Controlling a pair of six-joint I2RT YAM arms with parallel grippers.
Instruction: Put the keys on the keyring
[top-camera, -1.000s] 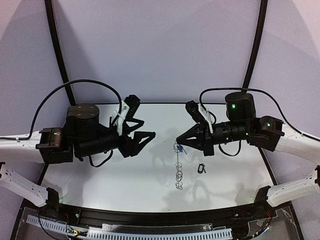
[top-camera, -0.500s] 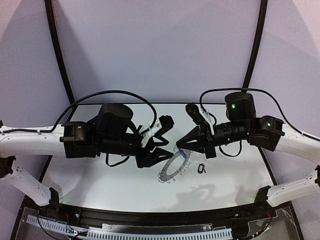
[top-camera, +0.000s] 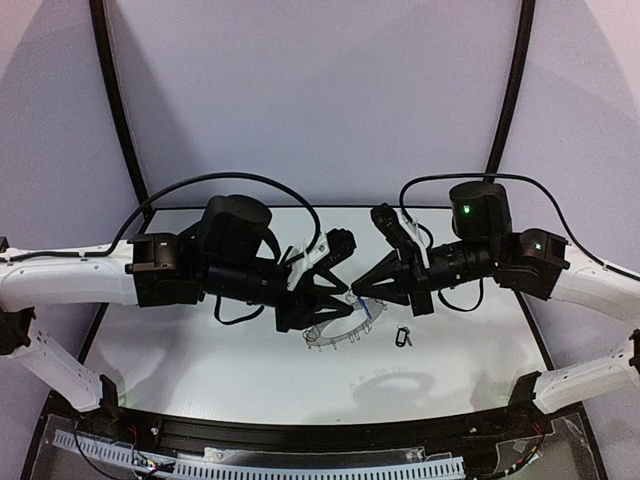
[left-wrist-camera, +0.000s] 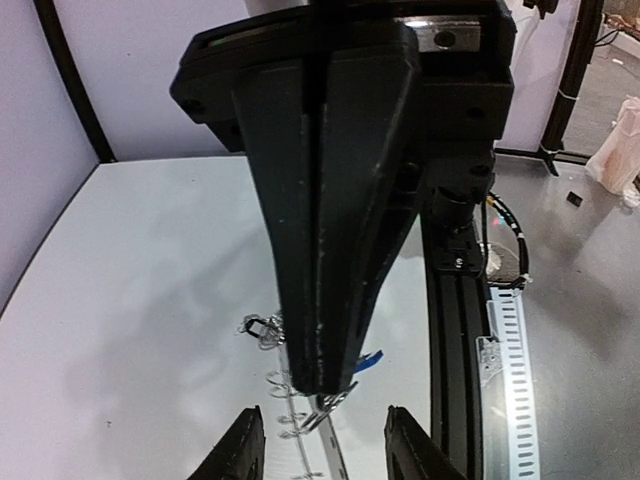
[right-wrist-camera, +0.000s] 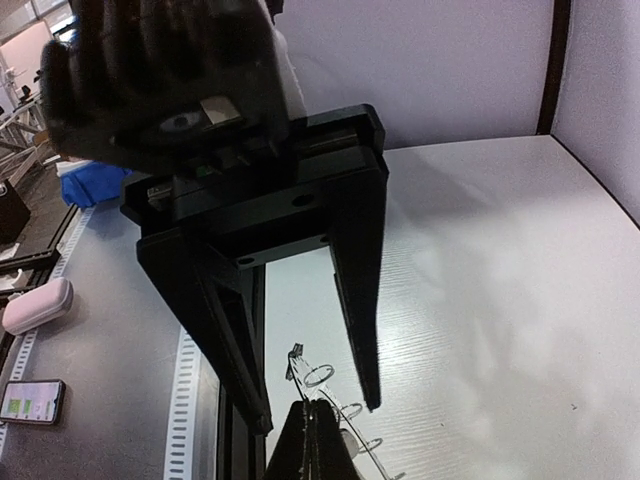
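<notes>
Table (top-camera: 190, 365): right gripper (top-camera: 353, 294) tight on keyring (top-camera: 322, 342)

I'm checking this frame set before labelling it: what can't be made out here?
Keyring: loops too small in the top view; the left wrist view's bottom edge cuts it off, under the right gripper.
Blue key: only a sliver beside that gripper; threaded or not, unclear.
Black key: tiny in the top view.
Right wrist view: the left gripper blocks most of the keyring.

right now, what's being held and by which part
The right claw is shut on the keyring, pinching its rim. The left claw is open beside that grip and holds nothing.
</notes>
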